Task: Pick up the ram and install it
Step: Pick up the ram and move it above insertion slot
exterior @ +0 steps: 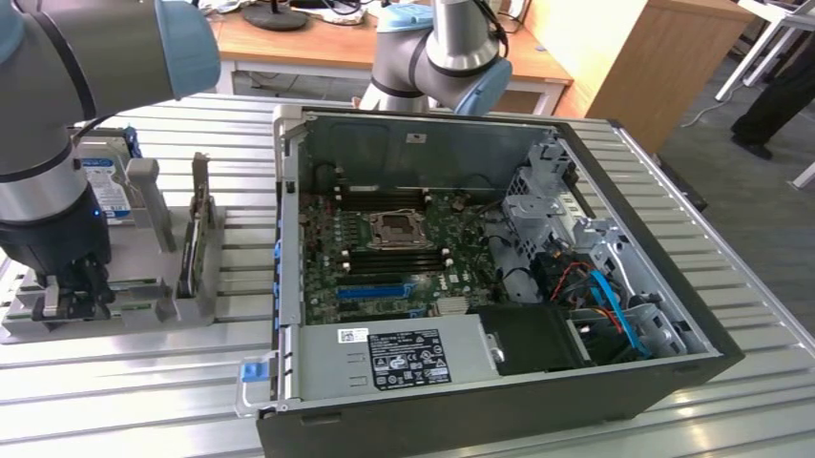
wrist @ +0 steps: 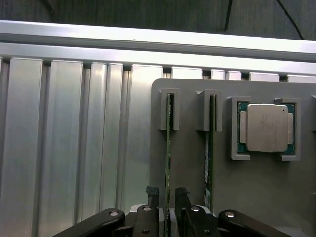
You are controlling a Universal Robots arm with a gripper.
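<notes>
Two green sticks stand on edge in slots of my grey holder (wrist: 190, 168). One is the ram (wrist: 168, 148), and the spare stick (wrist: 209, 148) is just beside it. My gripper (wrist: 168, 195) straddles the ram partway along, jaws open, with a finger (wrist: 180, 200) close on each side and a slim gap showing. Past the spare sits the silver processor (wrist: 267, 127). In the exterior view the holder lies at nine o'clock from the open computer case (exterior: 510, 420).

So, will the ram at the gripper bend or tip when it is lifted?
Probably stiff: the ram is a thin board standing straight on edge. Likely light, being so slim. Freed, it might tip: only slots in the gray holder keep it upright.
</notes>
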